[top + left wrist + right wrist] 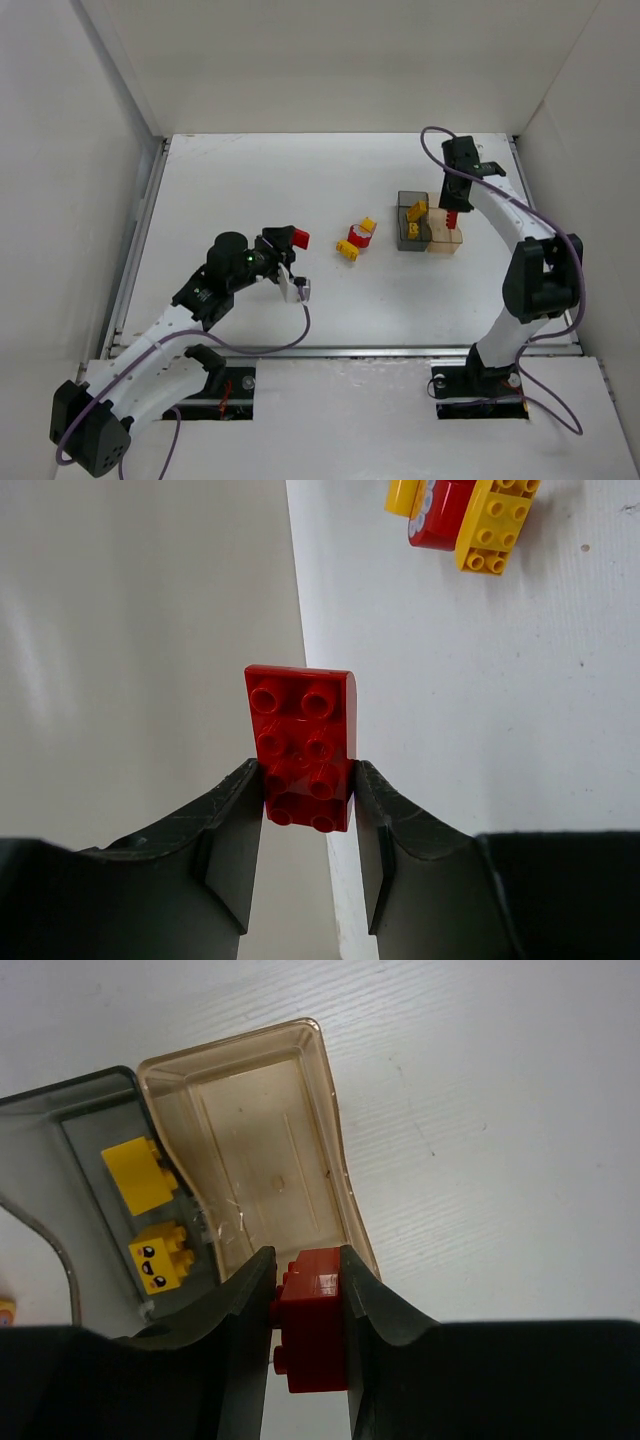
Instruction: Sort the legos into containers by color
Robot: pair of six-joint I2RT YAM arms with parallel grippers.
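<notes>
Legos in red and yellow rest clustered on the white table, left of the joined boxes; two yellow bricks lie in the dark grey box; the right gripper is clamped tight on a red block just over the near rim of the clear tan box; the left gripper, left of the cluster, pinches a red two-by-four brick by one end, jaws nearly closed.

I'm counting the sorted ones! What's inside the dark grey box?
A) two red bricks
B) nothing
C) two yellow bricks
C: the right wrist view shows two small yellow plastic bricks lying in the dark grey rectangular box; the clear tan box beside it holds none.
</notes>
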